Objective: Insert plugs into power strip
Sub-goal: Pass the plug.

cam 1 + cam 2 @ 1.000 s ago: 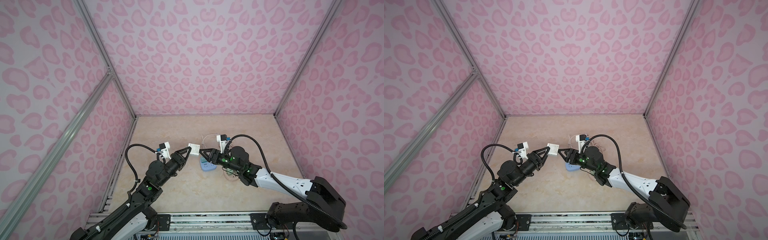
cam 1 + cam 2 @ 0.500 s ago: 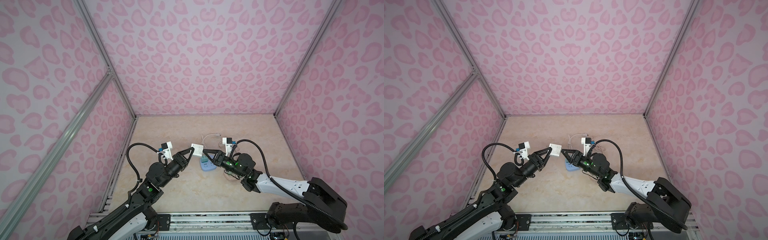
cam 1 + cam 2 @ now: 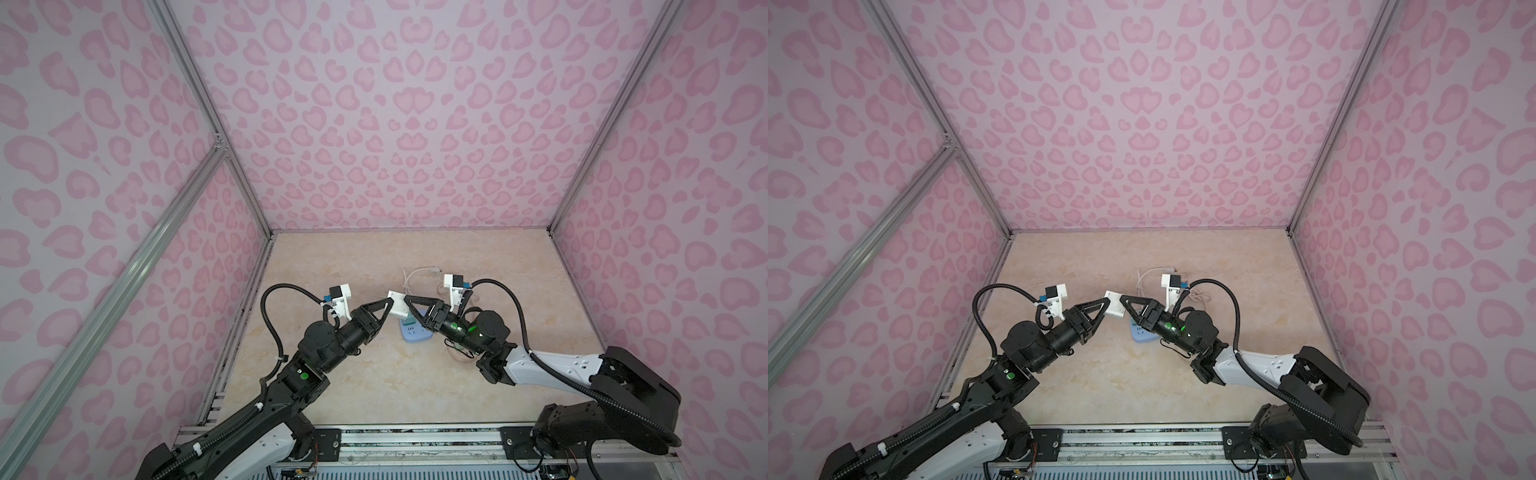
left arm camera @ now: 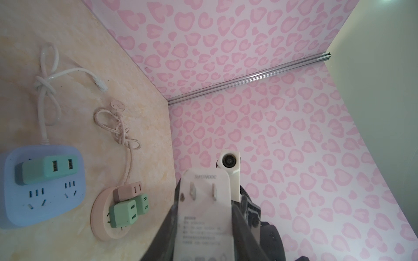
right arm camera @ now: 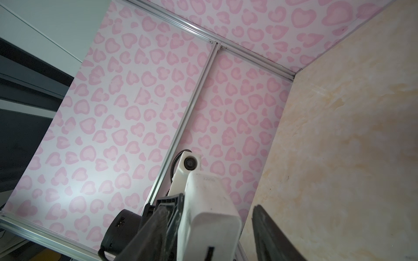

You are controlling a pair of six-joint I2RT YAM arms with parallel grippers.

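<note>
Enclosure walls (image 3: pixel 407 124): pink heart-blotch print, three sides. Aluminium frame bars (image 3: pixel 124 272) at the seams. Tabletop (image 3: pixel 395 386): beige marbled surface, slotted metal rail (image 3: pixel 415 433) along the near edge

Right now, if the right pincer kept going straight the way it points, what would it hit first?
Most likely the flat white square plug gripped by the left pincer: it sits between the right pincer's open fingers. Behind it comes the left pincer, though depth is hard to judge.
</note>
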